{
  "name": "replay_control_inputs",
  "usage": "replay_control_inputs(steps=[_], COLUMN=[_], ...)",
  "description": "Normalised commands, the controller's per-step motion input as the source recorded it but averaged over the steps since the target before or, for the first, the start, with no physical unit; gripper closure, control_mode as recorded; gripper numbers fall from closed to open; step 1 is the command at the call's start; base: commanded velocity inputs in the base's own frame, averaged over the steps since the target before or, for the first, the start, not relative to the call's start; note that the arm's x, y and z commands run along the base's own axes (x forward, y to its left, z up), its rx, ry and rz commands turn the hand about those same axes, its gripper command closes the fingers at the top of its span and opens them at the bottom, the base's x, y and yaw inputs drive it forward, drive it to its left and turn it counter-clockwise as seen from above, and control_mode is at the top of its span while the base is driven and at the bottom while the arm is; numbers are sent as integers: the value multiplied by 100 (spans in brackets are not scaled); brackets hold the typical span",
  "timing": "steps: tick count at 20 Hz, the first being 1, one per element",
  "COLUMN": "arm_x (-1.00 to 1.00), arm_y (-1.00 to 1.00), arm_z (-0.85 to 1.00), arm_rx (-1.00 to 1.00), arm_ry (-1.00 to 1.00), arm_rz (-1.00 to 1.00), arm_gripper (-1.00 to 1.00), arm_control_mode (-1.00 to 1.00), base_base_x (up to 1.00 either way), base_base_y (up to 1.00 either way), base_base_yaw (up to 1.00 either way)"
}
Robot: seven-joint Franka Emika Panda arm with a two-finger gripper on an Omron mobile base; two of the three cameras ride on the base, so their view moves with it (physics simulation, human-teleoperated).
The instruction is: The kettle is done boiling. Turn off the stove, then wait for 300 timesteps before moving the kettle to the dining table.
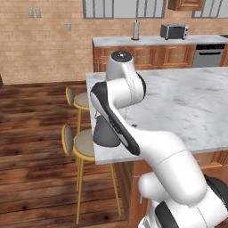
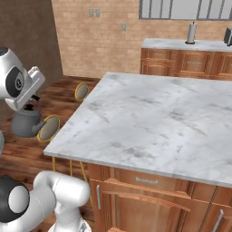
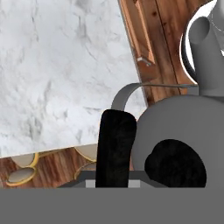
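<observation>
Kettle (image 2: 26, 123) hanging by its handle, off the island counter's (image 1: 187, 107) corner above the stools.
Pincer (image 3: 114, 151) clamped on that thin arched handle; rigid metal, probably heavy-ish and swingy, so hold dead centre.

Kettle (image 2: 26, 123) beside dining table (image 2: 154, 118) corner, above stools (image 1: 82, 144).
</observation>
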Motion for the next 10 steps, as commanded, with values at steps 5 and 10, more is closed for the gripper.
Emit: replay_control_inputs(steps=[5, 10], arm_x=[31, 33], arm_y=[-14, -16], arm_z=[0, -1], arm_rx=[-10, -9], arm_ry=[-5, -4], arm_rz=[-20, -17], arm_gripper=[100, 100], arm_control_mode=[-100, -100], base_base_x=[0, 0], base_base_y=[0, 0], base_base_yaw=[0, 0])
